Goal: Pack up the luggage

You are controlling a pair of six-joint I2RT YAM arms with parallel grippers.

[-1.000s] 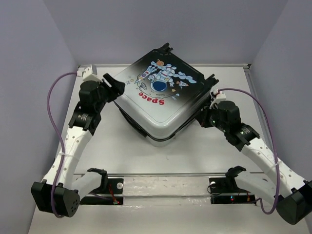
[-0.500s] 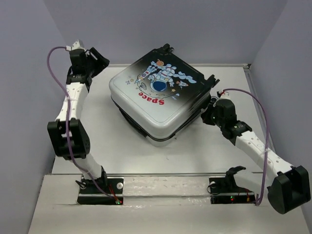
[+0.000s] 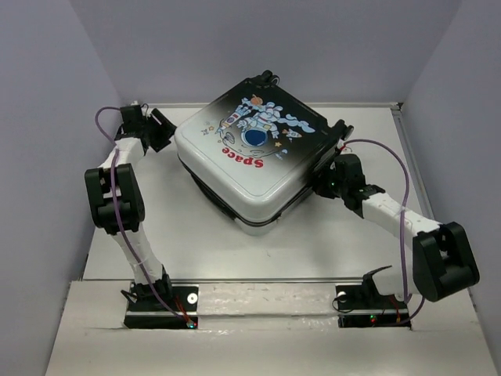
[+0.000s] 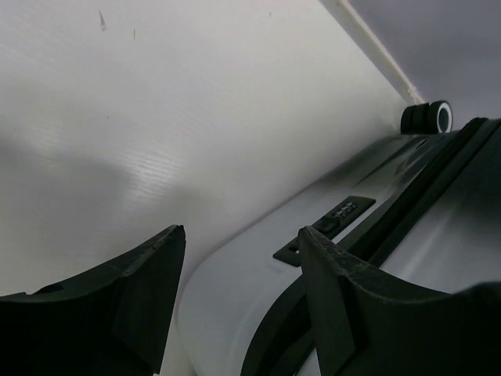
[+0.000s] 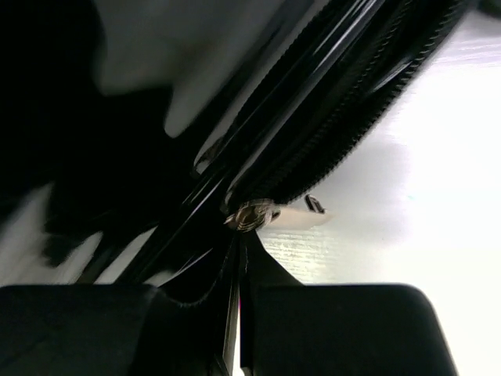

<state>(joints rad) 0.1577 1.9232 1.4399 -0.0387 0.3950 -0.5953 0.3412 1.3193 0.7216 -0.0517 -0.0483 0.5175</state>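
The luggage (image 3: 250, 157), a hard-shell suitcase with astronaut and red "Space" print, lies flat on the table with its lid down. My left gripper (image 3: 160, 125) is open and empty just off the case's left corner. In the left wrist view (image 4: 239, 243) the grey shell shows between and beyond the fingers, its lock plate (image 4: 325, 227) just above the right finger and a black caster wheel (image 4: 427, 117) far off at the upper right. My right gripper (image 3: 325, 182) is pressed against the case's right side. In the right wrist view (image 5: 239, 254) it is shut on the zipper pull under the metal slider (image 5: 250, 213).
The white table (image 3: 196, 243) is walled by purple panels at the left, back and right. The black zipper track (image 5: 344, 117) runs diagonally above my right fingers. Both arm bases sit at the near edge.
My left gripper drew back from the case's left corner, rose toward the back-left, then came down beside the corner. My right arm folded in, its gripper staying at the case's right side.
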